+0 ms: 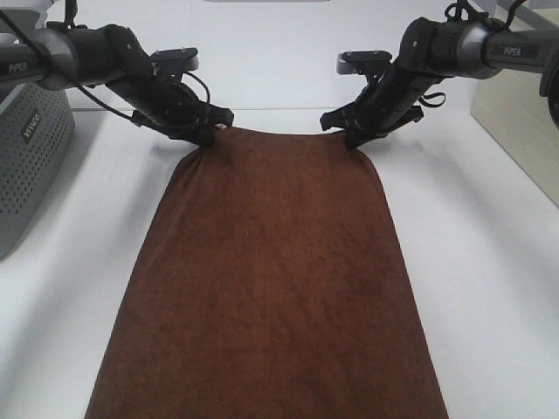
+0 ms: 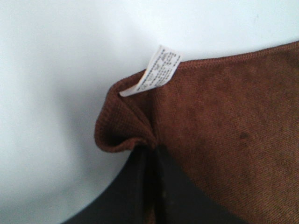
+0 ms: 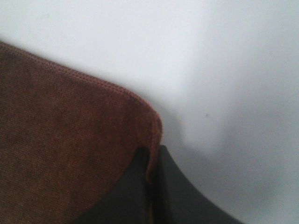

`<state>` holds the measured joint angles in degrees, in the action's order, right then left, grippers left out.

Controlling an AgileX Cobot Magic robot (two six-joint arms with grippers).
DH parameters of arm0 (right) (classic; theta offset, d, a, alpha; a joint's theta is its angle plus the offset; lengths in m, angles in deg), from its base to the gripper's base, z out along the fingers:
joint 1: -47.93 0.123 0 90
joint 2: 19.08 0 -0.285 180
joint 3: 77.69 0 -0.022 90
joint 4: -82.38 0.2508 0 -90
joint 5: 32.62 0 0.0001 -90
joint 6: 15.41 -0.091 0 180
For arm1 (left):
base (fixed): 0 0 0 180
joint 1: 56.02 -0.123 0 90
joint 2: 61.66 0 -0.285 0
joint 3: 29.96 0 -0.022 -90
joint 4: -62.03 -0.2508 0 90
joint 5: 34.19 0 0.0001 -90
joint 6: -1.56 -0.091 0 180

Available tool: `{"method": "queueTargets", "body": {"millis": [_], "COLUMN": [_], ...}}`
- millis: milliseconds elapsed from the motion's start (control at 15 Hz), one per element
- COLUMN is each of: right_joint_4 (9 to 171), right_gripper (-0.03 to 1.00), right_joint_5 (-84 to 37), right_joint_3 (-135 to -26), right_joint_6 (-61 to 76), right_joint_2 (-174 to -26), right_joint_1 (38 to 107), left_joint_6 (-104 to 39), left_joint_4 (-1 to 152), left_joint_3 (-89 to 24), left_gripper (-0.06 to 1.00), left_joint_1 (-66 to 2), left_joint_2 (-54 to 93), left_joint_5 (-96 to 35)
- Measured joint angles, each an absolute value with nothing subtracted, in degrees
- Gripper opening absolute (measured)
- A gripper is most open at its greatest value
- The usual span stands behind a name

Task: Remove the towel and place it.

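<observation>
The dark brown towel [image 1: 271,288] lies spread flat on the white table, running from the far middle down to the near edge of the exterior view. My left gripper [image 1: 210,133] is shut on its far left corner, where the cloth bunches [image 2: 121,135] beside a small white tag [image 2: 156,70]. At the far right corner my right gripper [image 1: 356,138] is shut on the hem [image 3: 152,140]. Both dark finger pairs pinch the fabric edge in the wrist views.
A grey perforated box [image 1: 31,157] stands at the left edge of the table. A beige panel [image 1: 515,122] stands at the far right. White tabletop [image 1: 489,288] flanks the towel on both sides.
</observation>
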<state>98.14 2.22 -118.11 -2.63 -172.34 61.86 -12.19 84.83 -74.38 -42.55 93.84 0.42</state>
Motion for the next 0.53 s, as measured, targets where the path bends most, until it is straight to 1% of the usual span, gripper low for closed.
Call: {"method": "queueTargets", "body": {"millis": [533], "right_joint_4": [96.6], "right_gripper": [0.01], "right_joint_5": [-14.7], "right_joint_3": [-119.3], "right_joint_6": [-2.6], "right_joint_2": [-172.3], "right_joint_1": [61.9], "left_joint_6": [-14.0], "left_joint_4": [84.8], "left_joint_3": [-74.4], "left_gripper": [0.01], "left_joint_1": [-42.2], "left_joint_2": [93.9], "left_joint_5": [-18.2]}}
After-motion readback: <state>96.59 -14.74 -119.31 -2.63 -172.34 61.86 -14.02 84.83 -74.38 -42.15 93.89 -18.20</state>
